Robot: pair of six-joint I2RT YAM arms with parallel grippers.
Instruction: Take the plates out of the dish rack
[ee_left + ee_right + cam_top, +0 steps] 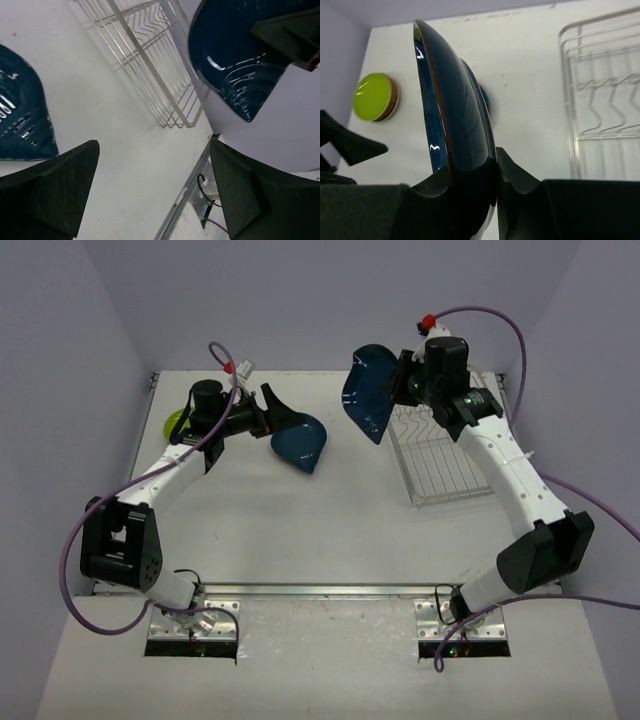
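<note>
My right gripper (pixel 400 380) is shut on the rim of a dark blue pointed plate (pixel 366 390) and holds it on edge in the air, left of the dish rack (pixel 445 455). In the right wrist view the jaws (pixel 495 175) pinch this plate (pixel 455 115). A second dark blue plate (pixel 300 442) lies on the table mid-left. My left gripper (pixel 283 412) is open and empty just beside it; in the left wrist view (pixel 155 195) that plate (pixel 20 115) lies to the left. A lime green plate (pixel 372 96) tops a small stack at the far left. The silver wire rack (pixel 600 100) shows no plates.
The held plate (pixel 235 55) hangs to the right of the rack (pixel 150 60) in the left wrist view. The lime green stack (pixel 175 425) sits behind my left arm near the left wall. Purple walls enclose the table on three sides. Cables trail from both arms.
</note>
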